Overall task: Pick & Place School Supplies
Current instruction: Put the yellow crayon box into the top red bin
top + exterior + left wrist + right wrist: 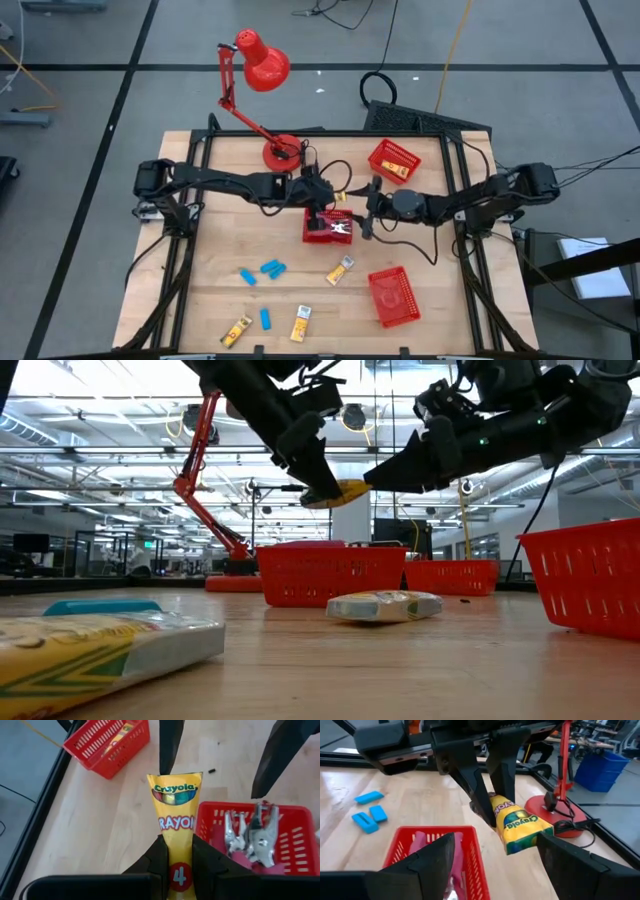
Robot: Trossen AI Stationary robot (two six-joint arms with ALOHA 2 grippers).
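My left gripper [325, 193] is shut on a yellow Crayola crayon packet [176, 805], held in the air over the far rim of the middle red basket [328, 228]. Red-handled metal tools [252, 832] lie in that basket. My right gripper [368, 206] is open and faces the packet's free end [522, 827], with one finger on either side of it and not touching it. Blue blocks [272, 267] and more yellow-and-white packets [340, 270] lie on the table nearer the front edge. My left gripper pinches the crayon packet between its two fingers [156, 862] at the end with the red "4" mark [179, 870]. The fingers slant down toward the table's right, along the packet. The packet sticks out past the fingertips, about level and clear of the basket and table.
A red desk lamp [262, 65] stands at the far edge, with its base [281, 151] just behind the grippers. A red basket [393, 160] holding a yellow packet sits at the far right. Another red basket [393, 296] sits at the near right. More packets [301, 323] lie near the front edge.
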